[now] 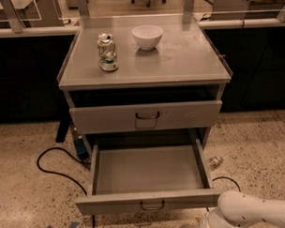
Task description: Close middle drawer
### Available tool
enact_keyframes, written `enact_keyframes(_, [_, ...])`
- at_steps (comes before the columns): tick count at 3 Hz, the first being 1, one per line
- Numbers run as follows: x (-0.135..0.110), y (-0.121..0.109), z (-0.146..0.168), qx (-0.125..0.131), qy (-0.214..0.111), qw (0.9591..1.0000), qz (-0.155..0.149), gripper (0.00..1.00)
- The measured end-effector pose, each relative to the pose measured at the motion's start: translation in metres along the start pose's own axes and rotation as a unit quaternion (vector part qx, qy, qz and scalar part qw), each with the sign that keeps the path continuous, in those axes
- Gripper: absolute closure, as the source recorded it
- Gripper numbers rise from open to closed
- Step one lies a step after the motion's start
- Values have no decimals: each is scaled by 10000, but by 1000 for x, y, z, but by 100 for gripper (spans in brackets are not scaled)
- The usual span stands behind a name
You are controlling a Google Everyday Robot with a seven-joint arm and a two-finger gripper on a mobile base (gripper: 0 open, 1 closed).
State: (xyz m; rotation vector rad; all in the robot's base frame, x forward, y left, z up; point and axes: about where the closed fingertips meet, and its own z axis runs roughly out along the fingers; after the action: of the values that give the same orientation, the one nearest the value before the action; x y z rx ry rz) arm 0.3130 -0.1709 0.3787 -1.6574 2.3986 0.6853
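Note:
The middle drawer (149,169) is pulled far out at the bottom of the grey cabinet. Its flat grey inside is bare, and its low front panel (113,203) has a small dark wire handle (153,207) at the centre. My white arm (251,214) comes in from the bottom right. My gripper (208,225) is out of view below the picture's lower edge. It is not on the handle.
Above it, the drawer with the taller front panel (147,116) is slightly out. On the cabinet top (187,58) stand a crushed can (107,52) and a white bowl (148,37). A black cable (53,168) and a plug (81,148) lie on the floor at the left.

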Motion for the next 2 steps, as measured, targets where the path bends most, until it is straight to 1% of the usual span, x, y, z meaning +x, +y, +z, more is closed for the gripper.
enact_keyframes(1, [0,0,0,0,0,10000,0,0])
enact_keyframes(2, [-4,-14,8,135,171,9998,19,0])
